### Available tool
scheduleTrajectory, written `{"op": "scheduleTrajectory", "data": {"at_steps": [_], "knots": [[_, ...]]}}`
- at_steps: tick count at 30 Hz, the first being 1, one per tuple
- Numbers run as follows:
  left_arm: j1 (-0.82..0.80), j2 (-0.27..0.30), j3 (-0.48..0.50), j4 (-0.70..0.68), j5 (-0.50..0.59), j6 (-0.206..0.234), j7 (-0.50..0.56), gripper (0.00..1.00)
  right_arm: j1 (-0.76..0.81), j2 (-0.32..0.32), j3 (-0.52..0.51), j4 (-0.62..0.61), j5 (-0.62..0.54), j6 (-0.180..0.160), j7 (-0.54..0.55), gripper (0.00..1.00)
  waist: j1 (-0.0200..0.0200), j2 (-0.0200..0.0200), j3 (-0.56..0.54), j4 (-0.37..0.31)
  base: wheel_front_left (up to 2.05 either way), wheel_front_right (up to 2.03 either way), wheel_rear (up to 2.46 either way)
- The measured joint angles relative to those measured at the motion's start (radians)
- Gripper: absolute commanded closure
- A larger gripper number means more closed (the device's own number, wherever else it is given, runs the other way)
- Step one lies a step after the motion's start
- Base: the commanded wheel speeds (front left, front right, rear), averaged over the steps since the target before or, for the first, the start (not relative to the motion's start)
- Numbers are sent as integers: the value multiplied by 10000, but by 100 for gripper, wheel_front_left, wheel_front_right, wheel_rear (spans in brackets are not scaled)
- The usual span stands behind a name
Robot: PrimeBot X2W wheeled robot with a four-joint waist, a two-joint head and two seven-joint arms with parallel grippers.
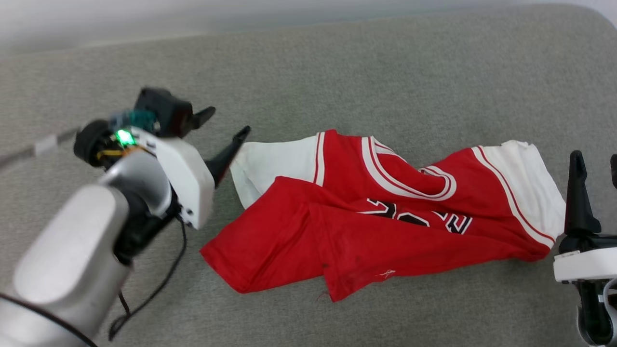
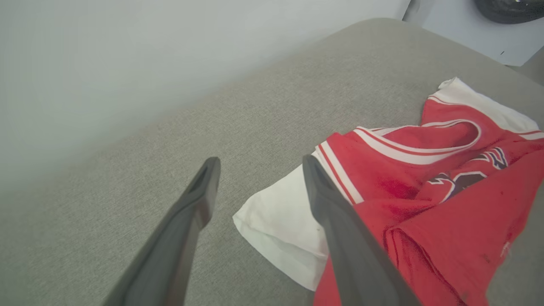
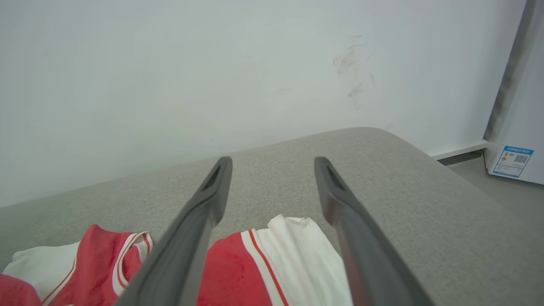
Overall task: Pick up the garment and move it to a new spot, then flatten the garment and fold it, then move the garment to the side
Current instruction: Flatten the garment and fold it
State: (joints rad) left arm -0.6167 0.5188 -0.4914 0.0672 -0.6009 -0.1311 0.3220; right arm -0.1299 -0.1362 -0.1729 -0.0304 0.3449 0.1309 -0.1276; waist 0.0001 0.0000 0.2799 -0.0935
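The garment [image 1: 385,217] lies crumpled and partly folded over itself on the grey cushioned surface [image 1: 366,67]. One white sleeve points toward the robot's left and the other toward its right, and part of the black number shows in a crease. The left gripper [image 1: 229,121] hangs just beside the left-hand sleeve, its fingers spread wide with nothing between them. The right gripper [image 1: 595,166] stands near the right-hand sleeve, fingers likewise apart and empty. A pale wall [image 3: 170,63] rises behind the surface
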Motion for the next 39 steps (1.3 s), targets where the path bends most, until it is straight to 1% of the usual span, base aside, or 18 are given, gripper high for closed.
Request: {"op": "scheduleTrajectory", "data": {"at_steps": [3,4,7,10,14,22,23,24,27,33,39], "knots": [[-930,504,-460,587,-894,15,2075,0,-111,25,255,111,-59,0,-40,0,1,0,321,-236,0,0,0],[-1083,610,-552,713,-1223,15,2589,0,-131,44,372,163,-98,0,-40,0,0,0,411,-327,0,0,0],[-1716,920,-688,1062,-1620,2,3628,0,-171,127,700,291,-105,0,-109,0,0,0,680,-607,0,0,0],[-1984,1139,-892,1423,-1839,2,4420,0,-289,188,767,460,-96,0,-265,0,0,0,922,-871,0,0,0],[-2187,1279,-1101,1749,-1941,2,4951,0,-373,274,800,679,-27,0,-412,0,0,0,1165,-1173,0,0,0],[-2257,1269,-1538,2339,-1845,4,5262,0,-503,372,894,1024,-31,0,-629,0,0,0,1502,-1524,0,0,0],[-2286,1277,-1549,2403,-1822,4,5254,15,-503,376,892,1057,-54,0,-656,0,0,0,1528,-1544,0,0,0],[-2290,1267,-1549,2474,-1824,2,5202,100,-510,380,892,1089,-73,0,-671,0,0,0,1547,-1560,0,0,0],[-2268,1235,-1499,2727,-1950,4,5037,100,-538,385,897,1166,-105,0,-688,0,0,0,1532,-1551,0,0,0],[-1899,1081,-1183,3139,-2000,90,3800,100,-515,247,899,1214,-190,0,-462,0,0,0,1266,-1338,0,0,0],[-1421,1356,-493,2986,-2107,318,2337,100,-369,6,828,1154,-205,0,272,0,0,0,838,-853,0,0,0]]}}
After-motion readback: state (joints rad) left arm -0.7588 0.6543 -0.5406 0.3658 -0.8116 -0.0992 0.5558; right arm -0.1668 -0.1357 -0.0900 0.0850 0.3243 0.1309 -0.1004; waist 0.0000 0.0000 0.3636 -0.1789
